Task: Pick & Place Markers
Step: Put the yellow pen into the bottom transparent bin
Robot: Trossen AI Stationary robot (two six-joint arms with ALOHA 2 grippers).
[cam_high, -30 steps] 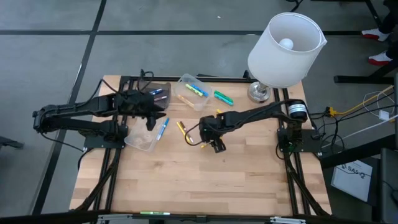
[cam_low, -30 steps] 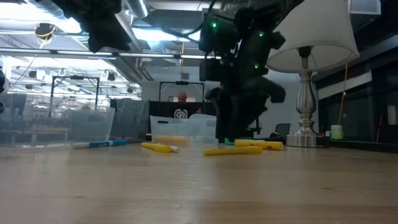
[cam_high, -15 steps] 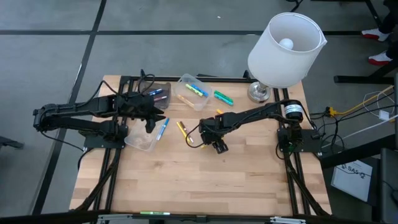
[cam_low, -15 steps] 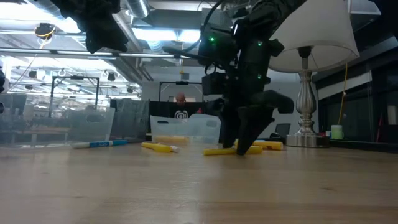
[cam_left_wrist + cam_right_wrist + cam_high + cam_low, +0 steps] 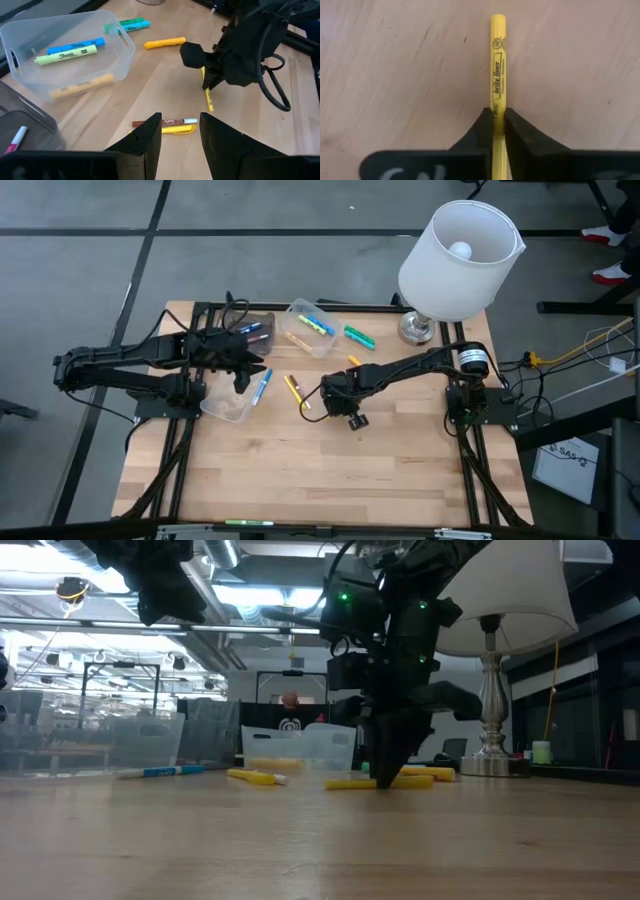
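One yellow marker [image 5: 497, 75] lies flat mid-table, pinched near its middle by the right gripper [image 5: 498, 131]; lift straight up, slowly, so it doesn't swivel between the pads

Robotics lab or workshop: exposed ceiling ducts [image 5: 120, 610] and strip lights above my arms, grey concrete floor [image 5: 80, 270] around my wooden workbench [image 5: 300, 470].
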